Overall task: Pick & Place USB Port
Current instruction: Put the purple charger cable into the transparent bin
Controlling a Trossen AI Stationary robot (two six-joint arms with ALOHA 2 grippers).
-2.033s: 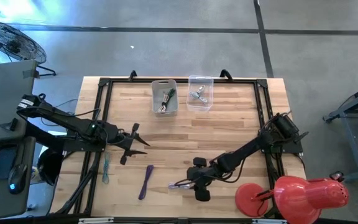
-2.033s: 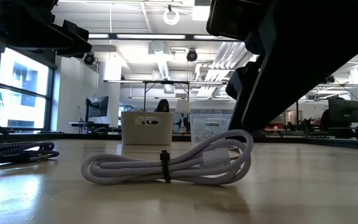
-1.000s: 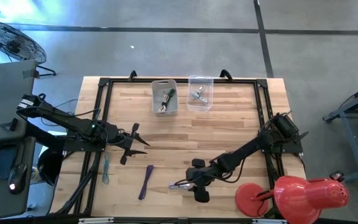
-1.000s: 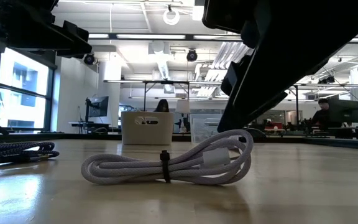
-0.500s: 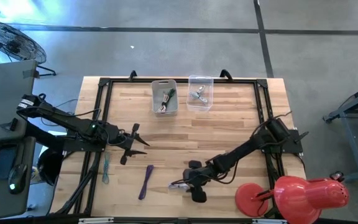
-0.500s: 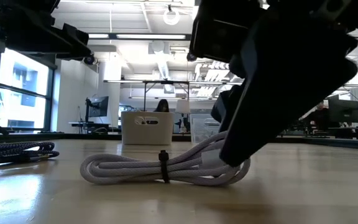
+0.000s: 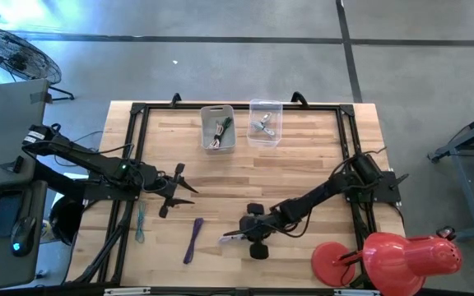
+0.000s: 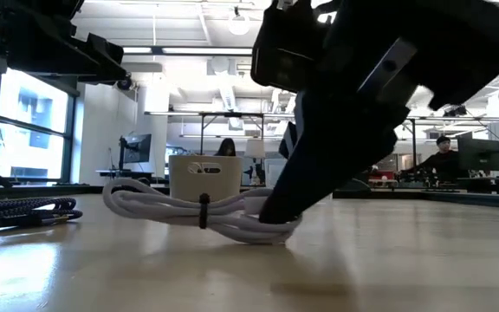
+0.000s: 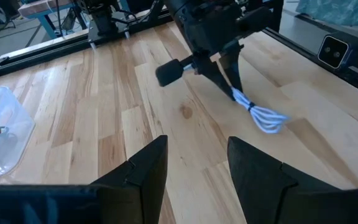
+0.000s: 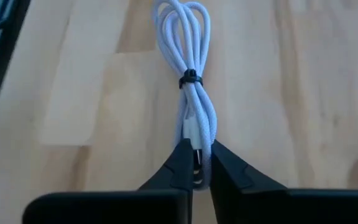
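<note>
White braided cable (image 10: 193, 118), coiled and cinched by a dark tie, is pinched at one end between the right gripper's (image 10: 196, 163) fingers. In the low view that end sits on the table (image 7: 303, 164) while the far loops ride up, so the bundle is half lifted near the front edge. The hold takes only the tip; the coil could slip free or swing as it rises, and a slack loop might catch on the bin rim at release. The left gripper (image 7: 174, 191) hangs spread and empty over the table's left side, near a purple cable (image 7: 194, 239) and a thin green one (image 7: 140, 224). At the back stand two containers: a white bin (image 7: 218, 128) holding what look like coiled cables, and a clear box (image 7: 265, 122) with small metallic pieces I cannot identify.
</note>
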